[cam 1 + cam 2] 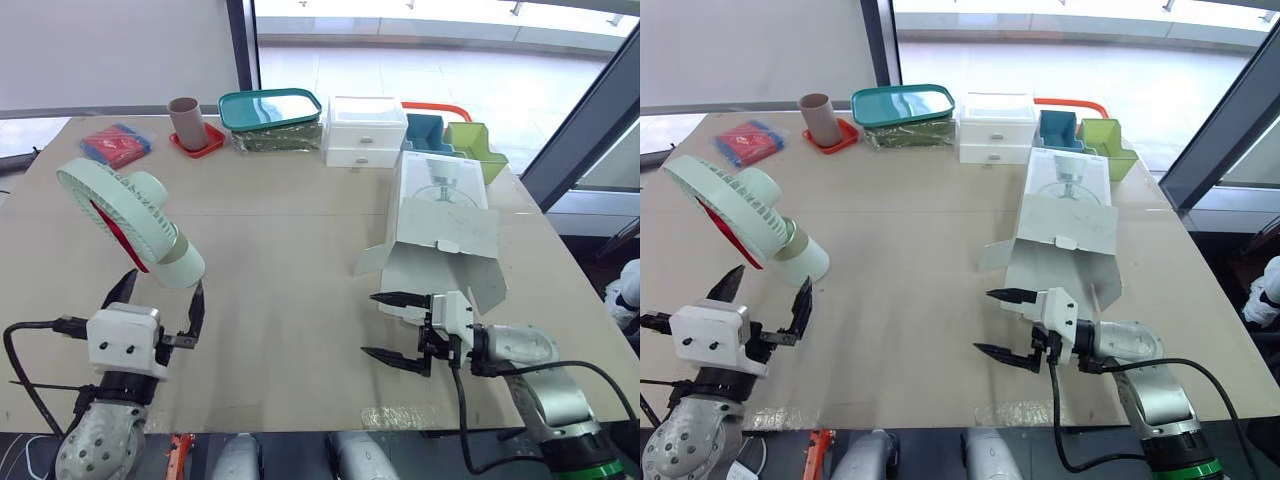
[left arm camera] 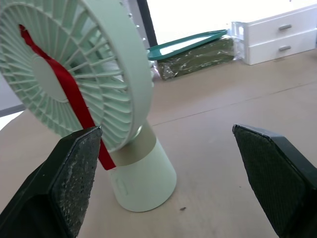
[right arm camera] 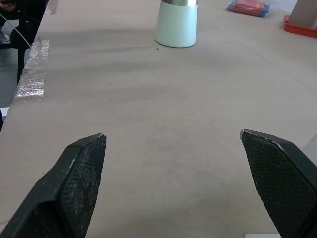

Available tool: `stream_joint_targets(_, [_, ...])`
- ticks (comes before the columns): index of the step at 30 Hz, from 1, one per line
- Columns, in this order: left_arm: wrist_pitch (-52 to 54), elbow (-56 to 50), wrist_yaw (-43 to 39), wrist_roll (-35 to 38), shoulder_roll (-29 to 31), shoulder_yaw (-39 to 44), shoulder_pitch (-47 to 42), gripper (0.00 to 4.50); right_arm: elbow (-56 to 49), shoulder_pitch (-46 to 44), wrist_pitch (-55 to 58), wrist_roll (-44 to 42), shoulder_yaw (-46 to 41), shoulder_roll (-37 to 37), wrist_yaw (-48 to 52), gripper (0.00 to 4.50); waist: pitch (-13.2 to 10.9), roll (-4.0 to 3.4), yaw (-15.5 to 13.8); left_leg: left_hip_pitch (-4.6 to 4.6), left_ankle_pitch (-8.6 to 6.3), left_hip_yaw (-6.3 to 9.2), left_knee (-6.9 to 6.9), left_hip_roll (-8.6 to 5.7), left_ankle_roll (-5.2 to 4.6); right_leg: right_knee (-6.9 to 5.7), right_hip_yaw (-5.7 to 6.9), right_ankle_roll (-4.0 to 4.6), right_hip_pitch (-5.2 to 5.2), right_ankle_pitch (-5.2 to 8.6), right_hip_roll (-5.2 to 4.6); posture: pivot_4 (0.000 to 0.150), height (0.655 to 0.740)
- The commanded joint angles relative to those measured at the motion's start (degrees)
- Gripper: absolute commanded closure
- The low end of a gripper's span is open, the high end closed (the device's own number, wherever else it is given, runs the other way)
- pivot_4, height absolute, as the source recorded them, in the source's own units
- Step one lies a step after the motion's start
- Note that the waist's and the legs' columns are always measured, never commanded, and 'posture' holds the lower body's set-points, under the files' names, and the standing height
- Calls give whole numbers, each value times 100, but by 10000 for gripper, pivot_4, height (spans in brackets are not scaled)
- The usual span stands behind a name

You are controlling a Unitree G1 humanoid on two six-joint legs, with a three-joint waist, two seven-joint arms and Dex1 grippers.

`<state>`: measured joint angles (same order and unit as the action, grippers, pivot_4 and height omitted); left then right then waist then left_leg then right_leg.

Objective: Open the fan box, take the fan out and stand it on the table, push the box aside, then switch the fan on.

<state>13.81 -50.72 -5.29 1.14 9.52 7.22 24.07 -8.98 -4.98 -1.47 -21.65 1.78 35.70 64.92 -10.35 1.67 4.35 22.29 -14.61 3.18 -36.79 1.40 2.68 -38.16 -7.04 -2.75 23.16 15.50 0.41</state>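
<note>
My jaws are pairs of black tapered fingers [image 1: 398, 298] with rough textured pads [image 3: 275, 173], on white blocky mounts [image 1: 125, 340] with dark screw holes, grey forearms [image 1: 520, 345] and black cables [image 1: 462, 410].

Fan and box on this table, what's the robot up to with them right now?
The fan is out of its box and stands on its base on the table, on the robot's left. The left gripper is open just short of the fan's base, holding nothing. The box lies on the right with its flaps open, and the open right gripper sits at its near end. Grasping the fan probably comes next.
</note>
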Motion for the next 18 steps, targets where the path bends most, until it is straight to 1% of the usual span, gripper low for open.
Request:
stream_joint_targets(1, [287, -348, 359, 63, -351, 109, -139, 0, -34, -55, -91, 1, -9, 40, 49, 618, 0, 1, -1, 0, 0, 0, 0, 0, 0, 0, 0, 0, 0, 0, -1, 1500, 7400])
stream_joint_targets(3, [412, -351, 406, 92, -423, 169, -241, 0, -16, -78, -89, 2, 6, 45, 62, 618, 0, 1, -2, 3, -1, 2, -13, -1, -1, -1, 1, -5, -2, -3, 1, 1500, 7400])
stream_joint_targets(5, [465, -320, 358, 38, -332, 196, -450, 0, 27, -118, -86, 0, 11, 49, 75, 618, 0, 1, -2, 3, -1, 4, -26, 1, -1, -8, 1, -7, -5, -5, 6, 1500, 7400])
stream_joint_targets(10, [805, -213, 466, 11, -359, 187, -937, 0, 150, -242, -100, 33, 41, 29, 70, 618, 0, 1, -5, 1, 0, 12, -69, 10, 0, -9, 6, -12, -26, -31, 20, 1500, 7400])
stream_joint_targets(15, [983, -105, 483, -39, -323, 153, -1246, 0, 150, -256, -95, 44, 50, 8, 58, 618, 0, 1, -5, -8, 7, 13, -80, 10, 5, -9, 4, -17, -37, -45, 24, 1500, 7400])
stream_joint_targets(18, [1103, 77, 556, -39, -332, 174, -1643, 0, 136, -240, -86, 61, 50, -14, 19, 618, 0, 1, -19, -7, 8, 15, -80, 12, 5, -10, 6, -16, -37, -45, 26, 1500, 7400])
